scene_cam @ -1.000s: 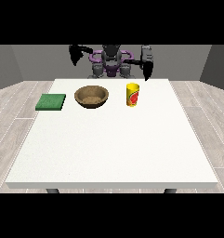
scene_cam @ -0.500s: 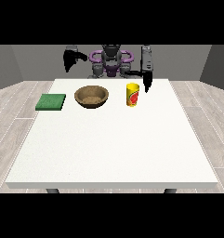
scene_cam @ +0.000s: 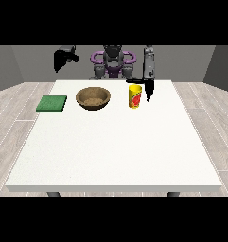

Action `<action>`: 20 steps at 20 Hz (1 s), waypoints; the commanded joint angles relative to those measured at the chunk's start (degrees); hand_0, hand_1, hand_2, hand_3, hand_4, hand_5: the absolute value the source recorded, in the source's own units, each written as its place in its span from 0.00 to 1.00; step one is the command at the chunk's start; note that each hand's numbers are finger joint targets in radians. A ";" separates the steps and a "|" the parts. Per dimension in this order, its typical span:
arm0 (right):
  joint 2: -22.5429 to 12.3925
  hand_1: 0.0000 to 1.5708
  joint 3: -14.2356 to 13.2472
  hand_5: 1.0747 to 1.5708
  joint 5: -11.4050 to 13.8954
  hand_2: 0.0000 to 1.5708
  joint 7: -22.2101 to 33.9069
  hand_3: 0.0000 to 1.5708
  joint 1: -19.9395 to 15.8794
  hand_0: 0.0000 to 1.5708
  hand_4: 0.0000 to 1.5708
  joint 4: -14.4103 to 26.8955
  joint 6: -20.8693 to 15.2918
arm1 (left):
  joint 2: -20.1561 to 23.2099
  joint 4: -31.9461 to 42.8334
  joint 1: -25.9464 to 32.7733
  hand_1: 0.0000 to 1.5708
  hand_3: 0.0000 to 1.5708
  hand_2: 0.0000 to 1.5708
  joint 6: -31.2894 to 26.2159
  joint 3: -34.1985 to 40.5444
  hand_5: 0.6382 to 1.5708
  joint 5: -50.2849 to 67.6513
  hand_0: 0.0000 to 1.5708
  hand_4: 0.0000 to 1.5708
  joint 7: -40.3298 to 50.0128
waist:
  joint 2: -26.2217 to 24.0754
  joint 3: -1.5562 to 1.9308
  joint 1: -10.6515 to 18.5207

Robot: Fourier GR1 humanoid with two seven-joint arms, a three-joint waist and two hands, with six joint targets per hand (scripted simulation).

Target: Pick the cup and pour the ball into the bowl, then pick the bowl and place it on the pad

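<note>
White table (scene_cam: 113, 151); yellow cup (scene_cam: 135, 96), red label perhaps unreadable.

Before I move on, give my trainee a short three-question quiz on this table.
1. True or false: the yellow cup stands upright on the white table.
2. Which thing lies nearest the view's left edge? A) the wooden bowl B) the green pad C) the cup
3. Fill in: the hand at the view's right hangs just beside the ____, while the hand at the view's left is raised well above the table.

Key: 1 true; 2 B; 3 cup
</note>
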 commanded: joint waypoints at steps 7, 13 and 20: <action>-1.74 0.00 -2.37 0.99 -1.60 0.23 -1.98 0.35 -0.79 0.00 0.39 2.65 3.76 | 1.29 11.53 -6.72 0.00 0.00 0.00 0.39 3.14 0.96 1.28 0.00 0.00 -5.13 | 1.09 0.00 -1.39; -4.29 0.00 -5.07 0.99 -3.07 0.23 -2.01 0.31 -0.85 0.00 0.40 4.54 6.16 | 0.66 14.74 -7.98 0.00 0.00 0.00 2.91 2.60 1.00 0.04 0.00 0.00 -7.05 | 0.36 0.02 -1.50; -7.38 0.00 -8.32 1.00 -5.93 0.25 -1.17 0.43 -0.77 0.00 0.37 3.75 8.68 | -0.44 18.07 -2.53 0.84 1.00 1.00 9.36 0.41 0.63 -5.46 0.84 0.81 -18.87 | 1.43 0.00 -2.55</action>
